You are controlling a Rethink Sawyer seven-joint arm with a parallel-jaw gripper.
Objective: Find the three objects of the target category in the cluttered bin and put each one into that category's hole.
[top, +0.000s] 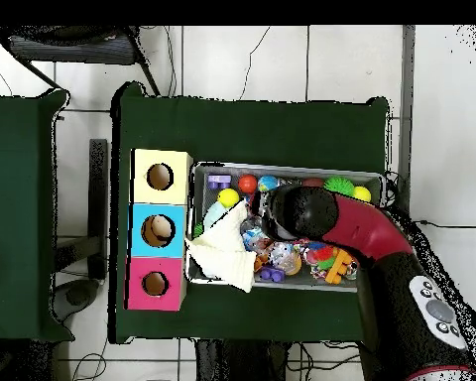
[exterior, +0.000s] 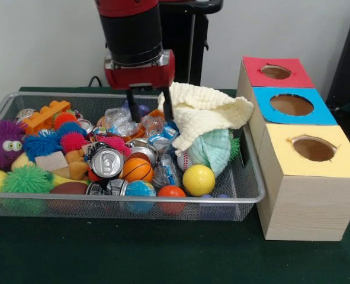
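The silver wire-mesh bin [exterior: 127, 198] is full of toys, balls, crushed cans and cloths; it also shows in the overhead view [top: 290, 167]. My gripper [exterior: 153, 116] hangs over the bin's middle back, open and empty, with its two black fingers [exterior: 134, 105] spread just above crumpled clear plastic. Its right finger stands against the edge of a cream knitted cloth [exterior: 205, 109]. The cloth lies over the bin's right part, and the overhead view shows it too [top: 225, 250]. The red-surround hole [exterior: 275, 71] is in the farthest wooden box, also visible from overhead [top: 155, 284]. In the overhead view the arm [top: 303, 212] hides the gripper.
A blue-surround hole [exterior: 291, 105] and a yellow-surround hole [exterior: 314, 148] sit in the boxes right of the bin. In the bin lie a silver can [exterior: 106, 161], a small basketball [exterior: 137, 169], a yellow ball [exterior: 198, 179], a teal cloth [exterior: 213, 148] and a purple fuzzy toy [exterior: 3, 142].
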